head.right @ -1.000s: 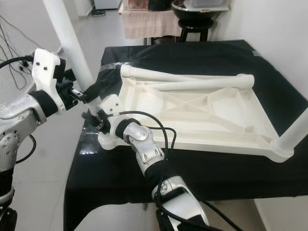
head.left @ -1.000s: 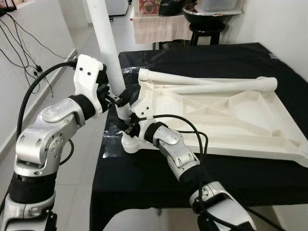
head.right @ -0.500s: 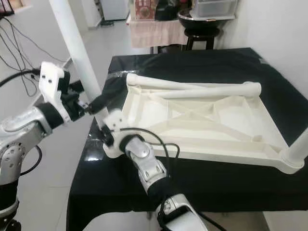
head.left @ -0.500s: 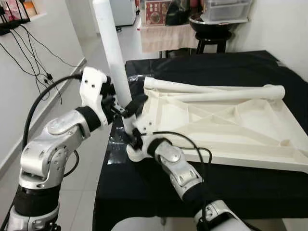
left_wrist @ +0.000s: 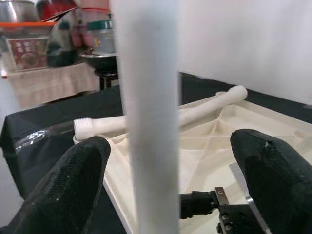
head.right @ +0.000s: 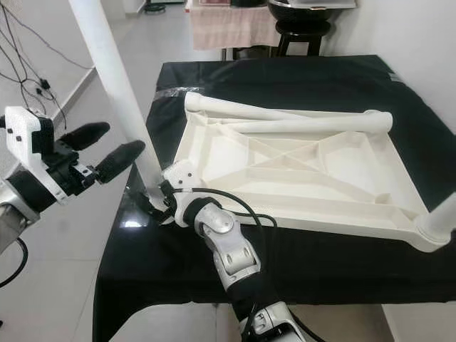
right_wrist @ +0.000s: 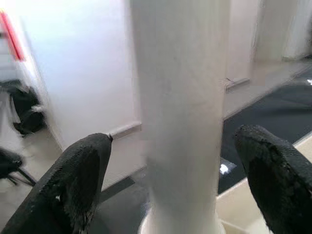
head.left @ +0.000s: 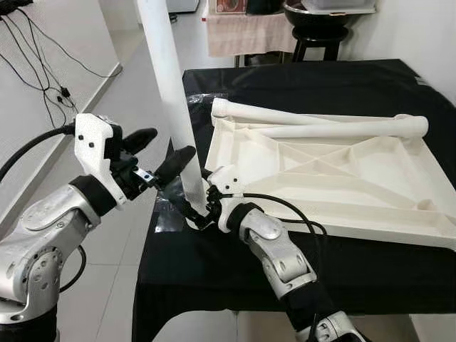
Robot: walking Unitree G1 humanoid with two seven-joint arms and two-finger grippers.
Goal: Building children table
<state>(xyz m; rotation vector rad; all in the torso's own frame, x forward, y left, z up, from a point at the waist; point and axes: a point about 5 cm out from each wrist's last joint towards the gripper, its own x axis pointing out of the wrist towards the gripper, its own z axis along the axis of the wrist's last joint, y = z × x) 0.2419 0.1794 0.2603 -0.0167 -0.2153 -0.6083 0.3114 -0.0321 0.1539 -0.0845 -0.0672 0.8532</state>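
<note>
Item: white table top (head.left: 335, 178), lying underside-up on the black-draped counter (head.left: 299, 85), two loose legs (head.left: 320, 122) resting along its far edge. One upright leg (head.left: 171, 100) stands in the near-left corner socket. Left gripper (head.left: 151, 155): jaws released, spread beside the leg, not touching. Right gripper (head.left: 201, 212): jaws apart, flanking the leg's base without clamping. Risk: with neither gripper holding, a leg not fully seated could lean and topple off the counter's edge; a stray nudge would cause it.
</note>
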